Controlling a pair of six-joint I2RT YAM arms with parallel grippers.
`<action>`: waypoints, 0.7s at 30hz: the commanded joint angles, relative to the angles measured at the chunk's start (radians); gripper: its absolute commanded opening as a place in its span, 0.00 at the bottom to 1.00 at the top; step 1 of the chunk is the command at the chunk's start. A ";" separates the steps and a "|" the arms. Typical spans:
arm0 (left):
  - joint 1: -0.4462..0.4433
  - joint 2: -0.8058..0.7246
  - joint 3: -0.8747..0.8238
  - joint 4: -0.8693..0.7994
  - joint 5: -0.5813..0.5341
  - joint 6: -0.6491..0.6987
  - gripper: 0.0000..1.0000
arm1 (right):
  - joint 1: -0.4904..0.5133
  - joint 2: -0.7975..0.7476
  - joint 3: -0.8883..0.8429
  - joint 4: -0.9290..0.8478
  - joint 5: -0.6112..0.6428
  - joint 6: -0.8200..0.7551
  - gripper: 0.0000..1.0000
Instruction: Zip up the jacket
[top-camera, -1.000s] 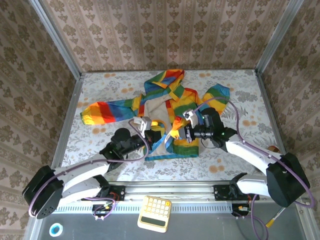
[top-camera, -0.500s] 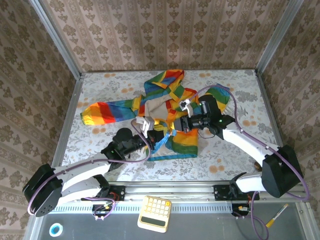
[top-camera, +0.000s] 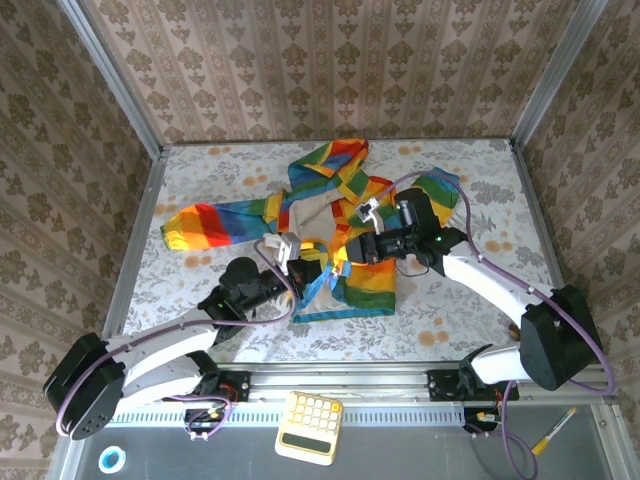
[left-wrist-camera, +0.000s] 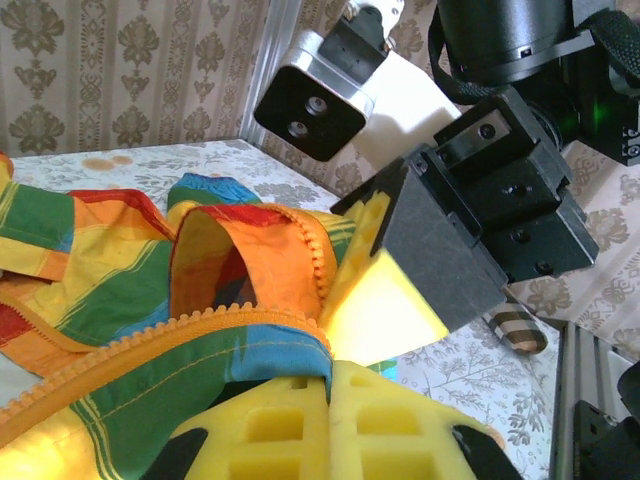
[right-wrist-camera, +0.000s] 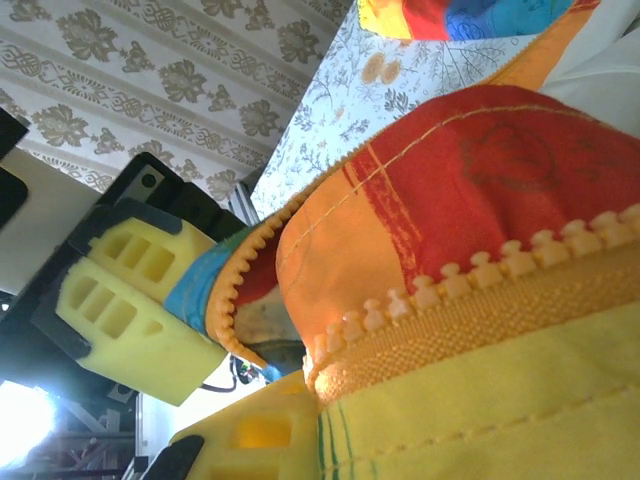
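The rainbow-striped jacket (top-camera: 335, 205) lies open in the middle of the table, beige lining up, one sleeve stretched to the left. Both grippers meet at its lower front. My left gripper (top-camera: 322, 270) is shut on the blue-green hem corner beside the orange zipper teeth (left-wrist-camera: 200, 325); its yellow pads (left-wrist-camera: 285, 425) are pressed together on the fabric. My right gripper (top-camera: 355, 250) is shut on the other front edge, where the zipper tape (right-wrist-camera: 470, 310) runs into its pad (right-wrist-camera: 250, 430). The two zipper ends sit a short way apart, lifted off the table.
A yellow-green calculator (top-camera: 310, 427) rests on the near ledge between the arm bases. A tape roll (top-camera: 110, 460) lies at the near left and a pen (top-camera: 550, 435) at the near right. Patterned walls and metal posts (top-camera: 110, 80) enclose the table.
My right gripper has moved left and away from me with its zipper edge, closing on my left gripper. The lower hem still lies nearly flat. My left arm shifted only slightly.
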 joint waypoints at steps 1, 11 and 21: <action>0.003 0.021 -0.010 0.093 0.049 -0.028 0.00 | -0.005 0.012 0.041 -0.001 -0.041 0.020 0.00; -0.004 0.062 -0.017 0.118 0.082 -0.041 0.00 | -0.007 0.017 0.061 -0.003 -0.046 0.035 0.00; 0.005 0.061 -0.032 0.147 0.084 -0.063 0.00 | -0.008 0.017 0.061 0.027 -0.069 0.053 0.00</action>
